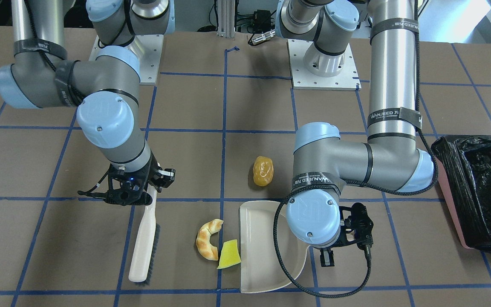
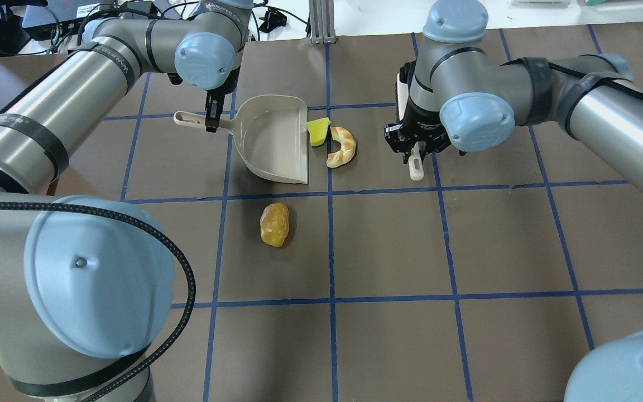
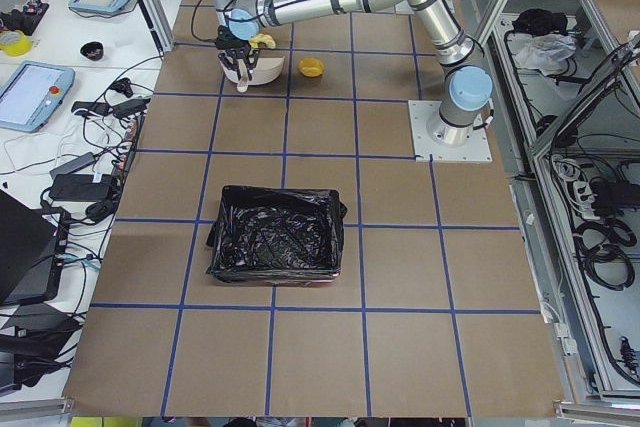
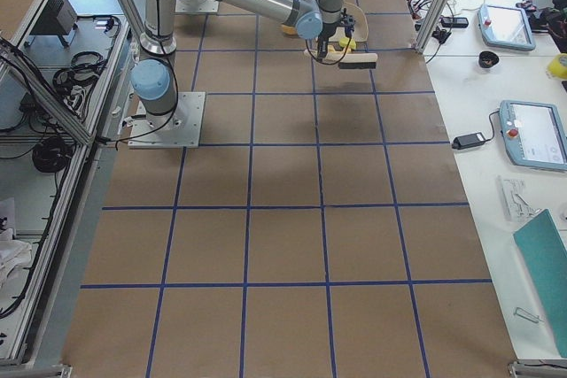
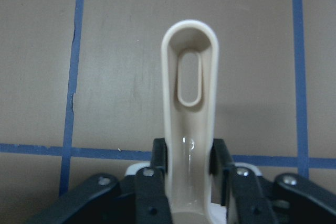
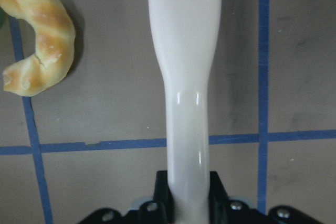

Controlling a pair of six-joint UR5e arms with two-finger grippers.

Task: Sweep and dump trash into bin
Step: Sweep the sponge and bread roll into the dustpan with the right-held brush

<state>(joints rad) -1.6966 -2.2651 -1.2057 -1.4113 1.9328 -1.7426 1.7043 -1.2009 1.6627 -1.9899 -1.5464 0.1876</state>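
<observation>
Touching the dustpan's [image 1: 262, 249] open lip lies the yellow wedge [image 1: 229, 254].

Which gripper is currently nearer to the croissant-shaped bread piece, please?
The right. The right gripper, clamped on the brush handle, sits close beside the croissant piece; the left gripper holds the dustpan handle, with the whole dustpan between them.

Brown table [image 1: 254, 106], blue grid lines [image 1: 186, 129]
Beige dustpan [image 1: 262, 256], cream brush [image 1: 143, 238], tan striped bread piece [image 1: 206, 243], yellow wedge [image 1: 229, 253], orange-yellow lump [image 1: 263, 171], pink bin [image 1: 453, 209] with black bag [image 1: 488, 187].
</observation>
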